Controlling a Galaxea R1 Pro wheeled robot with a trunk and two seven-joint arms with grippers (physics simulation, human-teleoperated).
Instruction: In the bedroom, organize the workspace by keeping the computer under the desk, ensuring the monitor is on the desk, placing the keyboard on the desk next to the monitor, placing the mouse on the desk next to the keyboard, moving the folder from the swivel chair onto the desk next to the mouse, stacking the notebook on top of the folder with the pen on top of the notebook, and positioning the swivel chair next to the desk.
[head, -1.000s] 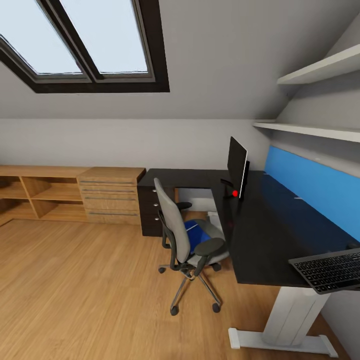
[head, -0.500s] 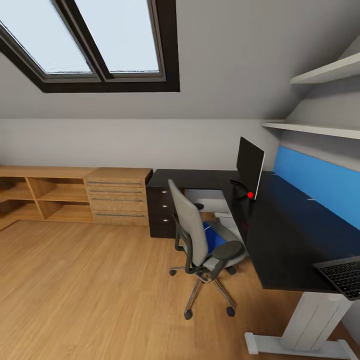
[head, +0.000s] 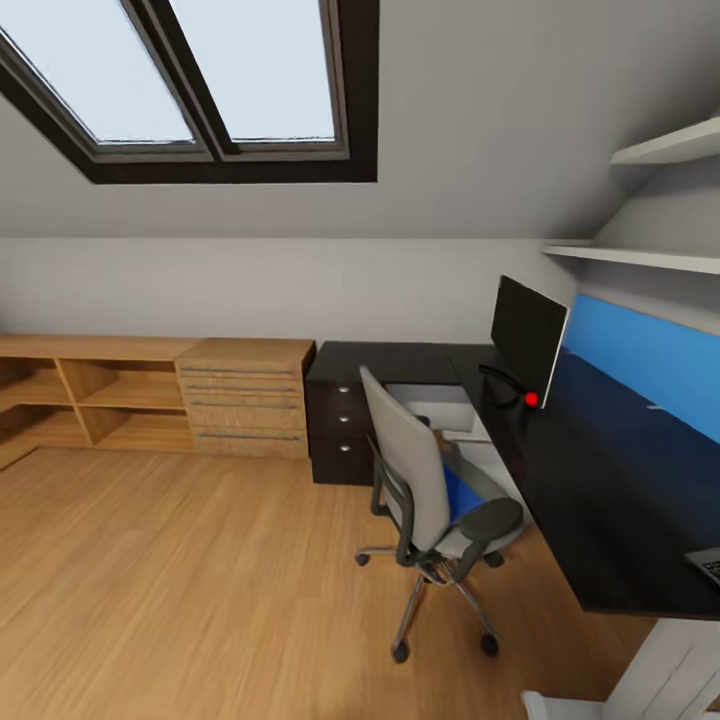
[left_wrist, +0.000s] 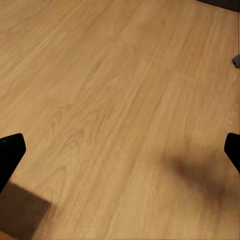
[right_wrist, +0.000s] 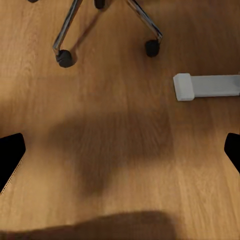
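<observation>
The grey swivel chair (head: 410, 470) stands at the black-topped desk (head: 600, 480), with the blue folder (head: 462, 495) lying on its seat. On the desk the thin black monitor (head: 528, 335) stands upright, a red dot at its lower corner. A corner of the keyboard (head: 708, 565) shows at the desk's near right edge. A pale grey shape (head: 430, 393) sits under the desk; I cannot tell whether it is the computer. Mouse, notebook and pen are out of view. My left gripper (left_wrist: 120, 152) and right gripper (right_wrist: 120, 152) hang open over the plank floor, holding nothing.
The dark drawer unit (head: 340, 425) closes the desk's left end, beside a low light-wood cabinet (head: 240, 395). In the right wrist view, chair castors (right_wrist: 64, 57) and a white desk foot (right_wrist: 205, 86) lie ahead. A skylight (head: 200, 70) is overhead and shelves (head: 660, 150) hang at right.
The whole head view has shifted, so the camera has moved: desk, chair and monitor slid rightward and the keyboard is almost out of frame. The things themselves have not visibly moved.
</observation>
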